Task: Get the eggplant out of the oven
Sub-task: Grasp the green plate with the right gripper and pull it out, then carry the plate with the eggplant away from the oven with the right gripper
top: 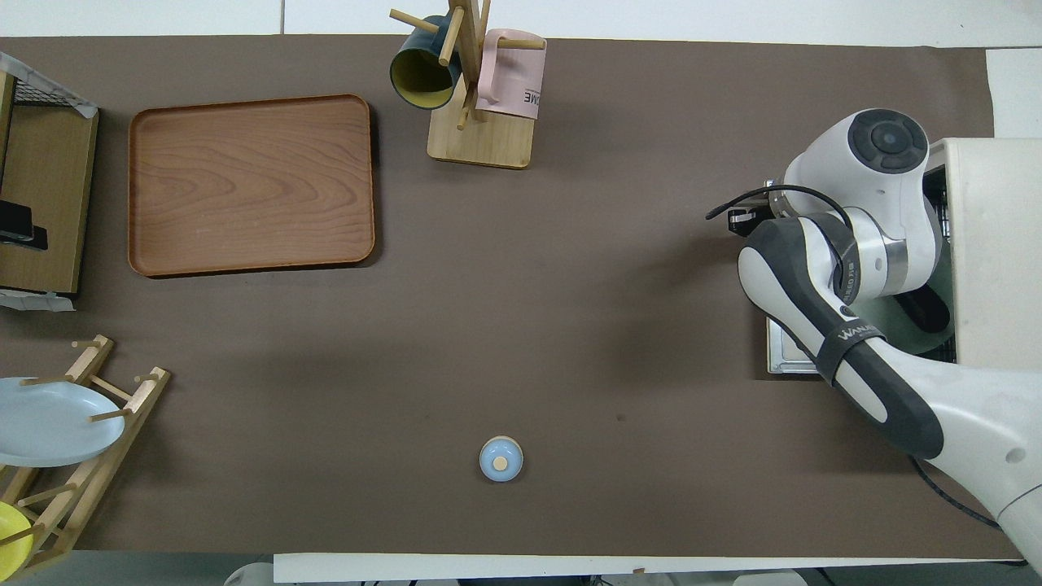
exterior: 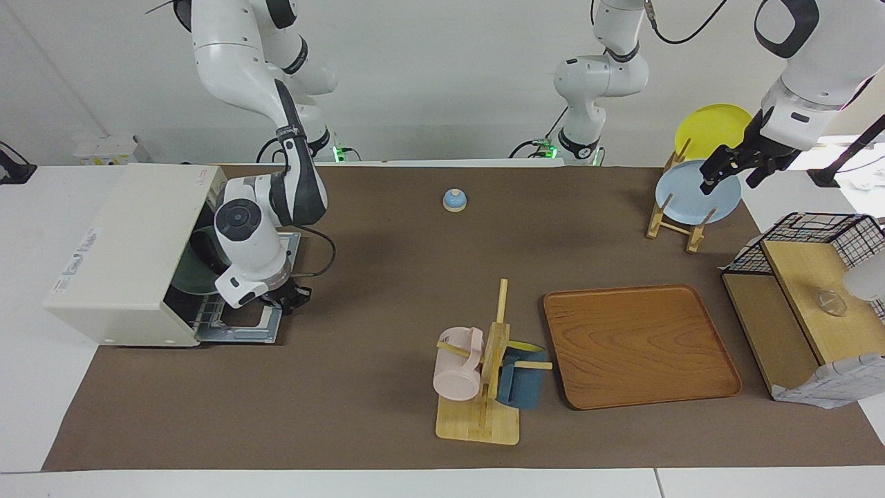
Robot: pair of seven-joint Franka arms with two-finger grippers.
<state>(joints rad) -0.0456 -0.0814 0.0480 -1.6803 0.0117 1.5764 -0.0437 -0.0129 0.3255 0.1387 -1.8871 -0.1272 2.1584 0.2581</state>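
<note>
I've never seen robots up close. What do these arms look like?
Both are glossy white rounded tubes with dark grey-black joint sections. The right arm has a round dark end cap, a "WANAKA"-like band and a black cable; each ends in a small black gripper.
</note>
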